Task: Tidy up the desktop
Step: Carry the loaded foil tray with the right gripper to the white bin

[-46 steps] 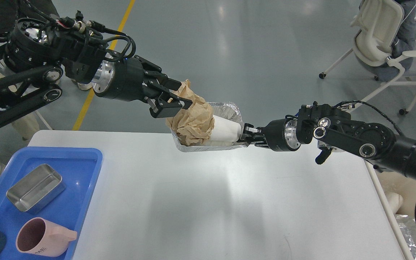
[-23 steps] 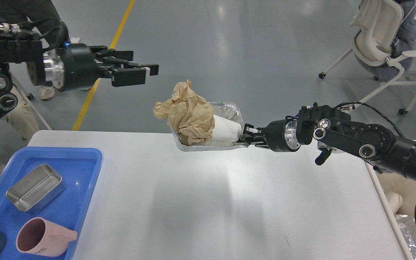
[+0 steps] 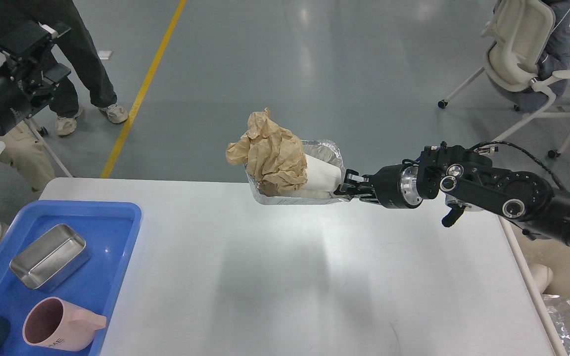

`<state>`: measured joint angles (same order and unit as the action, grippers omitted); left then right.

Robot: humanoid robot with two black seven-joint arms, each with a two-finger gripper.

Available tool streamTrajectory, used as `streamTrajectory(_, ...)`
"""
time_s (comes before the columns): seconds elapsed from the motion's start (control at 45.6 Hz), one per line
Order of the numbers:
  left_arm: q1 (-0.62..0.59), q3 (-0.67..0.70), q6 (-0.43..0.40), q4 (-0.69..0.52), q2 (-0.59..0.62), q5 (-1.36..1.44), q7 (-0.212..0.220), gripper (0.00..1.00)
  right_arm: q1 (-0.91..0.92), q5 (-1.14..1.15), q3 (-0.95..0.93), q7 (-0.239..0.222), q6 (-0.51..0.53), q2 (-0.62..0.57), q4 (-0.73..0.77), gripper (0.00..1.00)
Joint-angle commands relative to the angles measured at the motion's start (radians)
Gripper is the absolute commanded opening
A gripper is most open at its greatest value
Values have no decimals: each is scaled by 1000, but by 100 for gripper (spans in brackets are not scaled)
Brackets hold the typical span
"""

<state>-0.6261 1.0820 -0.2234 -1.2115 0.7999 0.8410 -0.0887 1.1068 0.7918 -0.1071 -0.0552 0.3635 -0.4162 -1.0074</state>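
Since a moment ago, the left claw [image 3: 42, 59] has pulled far back from the crumpled brown paper ball [image 3: 272, 153] to the side; its fingers are spread wide. The right claw [image 3: 352, 184] pinches the end rim of the shiny foil tray [image 3: 329, 151]. Paper and a white paper cup [image 3: 322, 174] sit just past it, in the tray. The big white desktop [image 3: 285, 277] lies below the claw. Foil is thin and bendy, so I think holding the rim needs care.
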Motion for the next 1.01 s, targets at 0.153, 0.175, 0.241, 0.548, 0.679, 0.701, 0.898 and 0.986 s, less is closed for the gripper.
streamTrajectory(0.153, 150, 265, 32, 24, -237, -73, -29, 97, -13, -2, -2, 1, -14, -21, -5, 0)
streamTrajectory(0.175, 163, 275, 32, 24, -252, -72, -29, 97, -16, -2, -3, 1, -15, -26, -5, 0)
streamTrajectory(0.241, 200, 303, 27, 24, -294, -72, -32, 97, -21, -2, -6, 1, -14, -42, -7, 0)
streamTrajectory(0.548, 332, 478, 21, 13, -542, -80, -78, 97, -62, -9, -63, 1, -17, -93, -8, 0)
streamTrajectory(0.679, 355, 518, 19, 13, -626, -82, -123, 97, -85, -16, -101, 1, -17, -145, -10, 0)
streamTrajectory(0.701, 356, 519, 19, 13, -639, -82, -126, 97, -90, -16, -109, 1, -17, -156, -10, 0)
streamTrajectory(0.898, 355, 519, 19, 13, -673, -85, -152, 97, -134, -16, -161, 14, -11, -249, -25, 0)
streamTrajectory(0.986, 355, 519, 18, 13, -676, -89, -167, 97, -159, -16, -178, 20, -11, -285, -27, 0)
